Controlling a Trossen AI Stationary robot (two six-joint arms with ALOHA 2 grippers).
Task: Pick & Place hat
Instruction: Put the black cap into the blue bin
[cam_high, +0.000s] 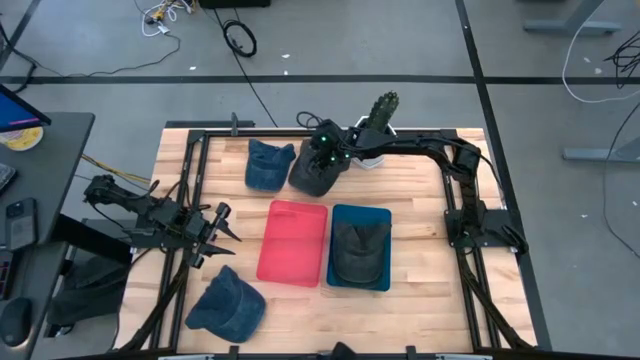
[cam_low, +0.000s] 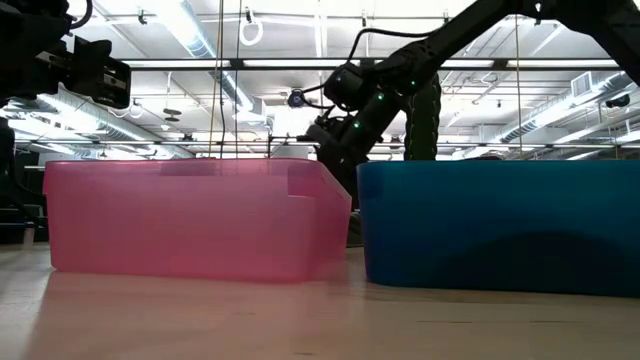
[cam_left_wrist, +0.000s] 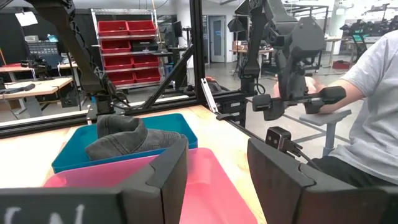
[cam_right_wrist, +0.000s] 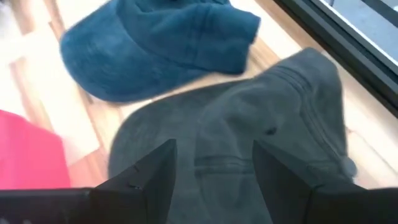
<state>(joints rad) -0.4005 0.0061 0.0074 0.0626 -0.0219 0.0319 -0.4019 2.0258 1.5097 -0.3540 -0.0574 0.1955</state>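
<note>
From above, the right gripper (cam_high: 322, 168) hung over the dark grey hat (cam_high: 312, 176) at the table's far side, beside a blue hat (cam_high: 268, 165); the left gripper (cam_high: 222, 224) waited, fingers spread, left of the red bin (cam_high: 294, 243). Its own wrist view showed the right gripper's fingers (cam_right_wrist: 140, 171) apart, straddling the crown: the grasp step, closing next. The wooden table (cam_high: 415, 300) stood in a workshop.

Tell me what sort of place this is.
Probably a robotics lab or workshop: a shelf of red bins stands behind the wooden table, cables trail across the grey floor, and another dark robot arm stands nearby.
</note>
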